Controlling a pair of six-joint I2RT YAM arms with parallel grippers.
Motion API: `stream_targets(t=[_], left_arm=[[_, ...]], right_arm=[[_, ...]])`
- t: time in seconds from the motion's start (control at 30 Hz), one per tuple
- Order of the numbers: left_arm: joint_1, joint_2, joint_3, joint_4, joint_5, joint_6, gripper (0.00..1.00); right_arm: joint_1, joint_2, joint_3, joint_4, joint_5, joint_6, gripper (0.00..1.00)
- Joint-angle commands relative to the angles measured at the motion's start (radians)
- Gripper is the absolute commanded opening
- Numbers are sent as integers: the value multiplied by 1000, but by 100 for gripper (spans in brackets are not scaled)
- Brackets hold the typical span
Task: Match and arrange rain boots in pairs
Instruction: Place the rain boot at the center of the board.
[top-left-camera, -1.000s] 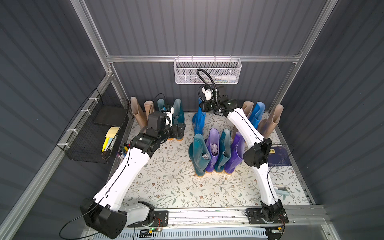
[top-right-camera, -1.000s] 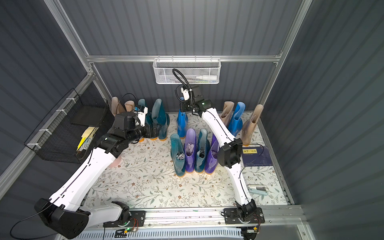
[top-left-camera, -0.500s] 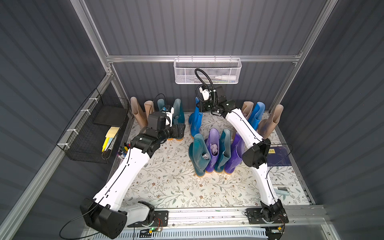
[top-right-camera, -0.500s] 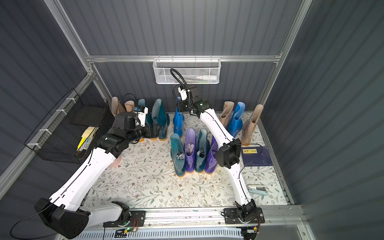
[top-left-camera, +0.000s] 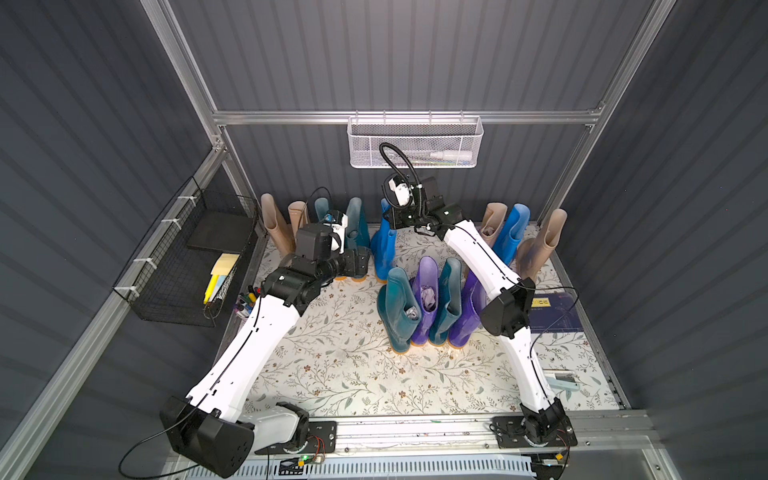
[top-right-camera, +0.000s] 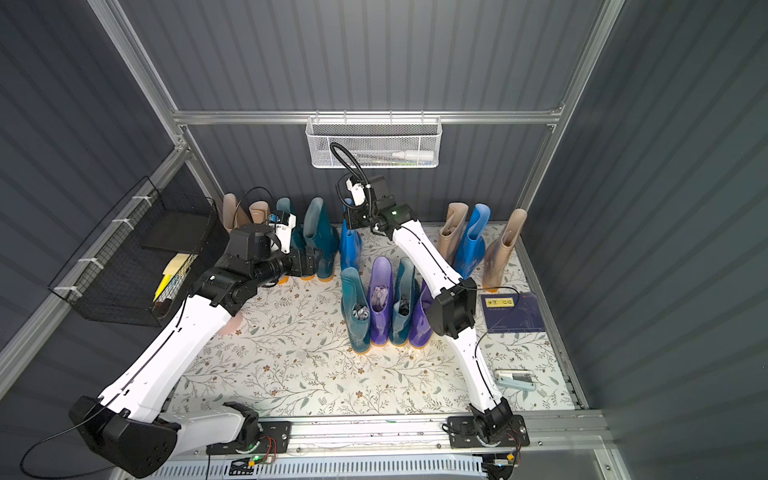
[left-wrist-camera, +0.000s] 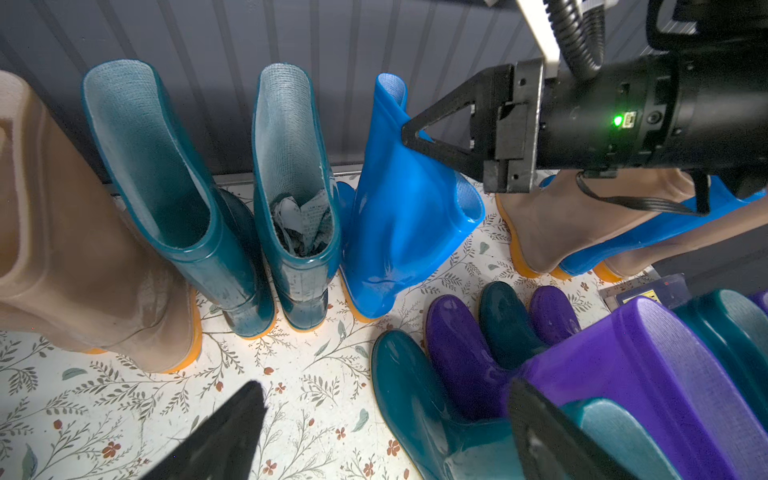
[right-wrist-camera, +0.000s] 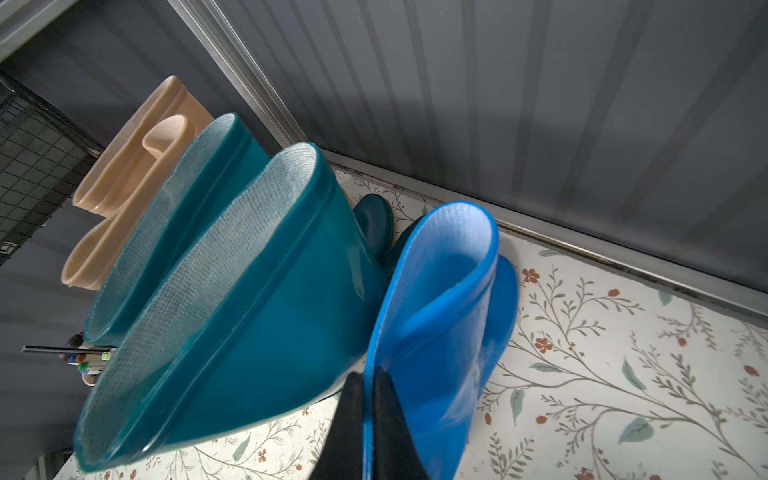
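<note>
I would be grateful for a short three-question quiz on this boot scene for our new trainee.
1. True or false: the left gripper holds a boot.
2. The right gripper pinches: A) a purple boot; B) the bright blue boot; C) a beige boot.
3. From the robot's left, name the colours of the four middle boots.
Key: 1 false, it is open and empty. 2 B. 3 teal, purple, teal, purple.

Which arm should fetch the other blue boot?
Probably right. The right gripper pinches one blue boot, and the other blue boot stands on its side of the floor. The left gripper is open, over by the teal boots.
</note>
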Motion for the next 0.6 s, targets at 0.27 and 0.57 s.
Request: stream_targets(t=[0.27,0.57], left_arm=[[-3,-9,9,-12,-21,25,94],[-4,19,62,-11,-16,40,96]], right_arm=[[-1,-18,44,111,-13,52,28],[-6,-106,25,41,12,-6,33]])
